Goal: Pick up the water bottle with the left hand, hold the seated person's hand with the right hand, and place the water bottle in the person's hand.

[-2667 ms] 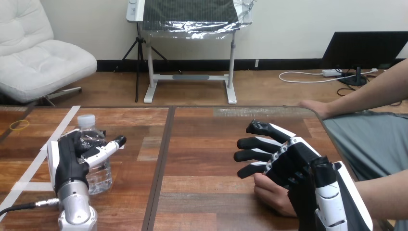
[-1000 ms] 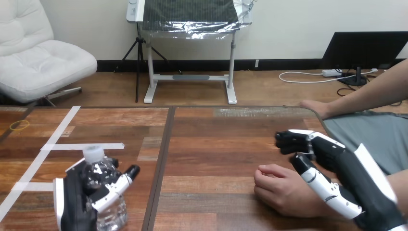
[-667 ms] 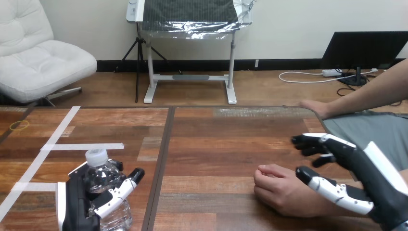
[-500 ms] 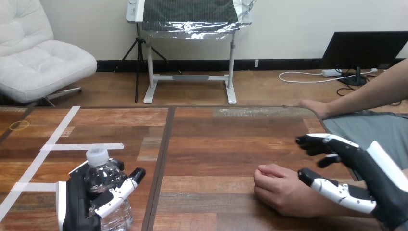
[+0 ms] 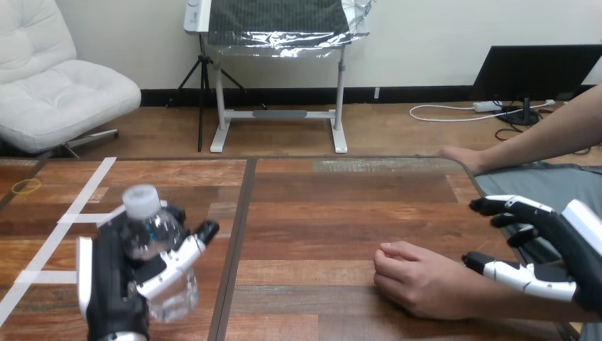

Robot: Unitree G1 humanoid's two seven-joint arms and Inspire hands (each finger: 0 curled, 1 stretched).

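Robot test lab, wooden table (image 5: 319, 213) — white tape marks (image 5: 90, 187)

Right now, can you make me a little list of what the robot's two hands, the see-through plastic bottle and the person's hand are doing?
left hand: fingers curled round the clear plastic water bottle with a white cap
bottle: tilted; can't tell if it is off the wooden table
right hand: fingers spread, beside the person's wrist, not curled round it
person's hand: loosely closed, resting on the table, holding nothing
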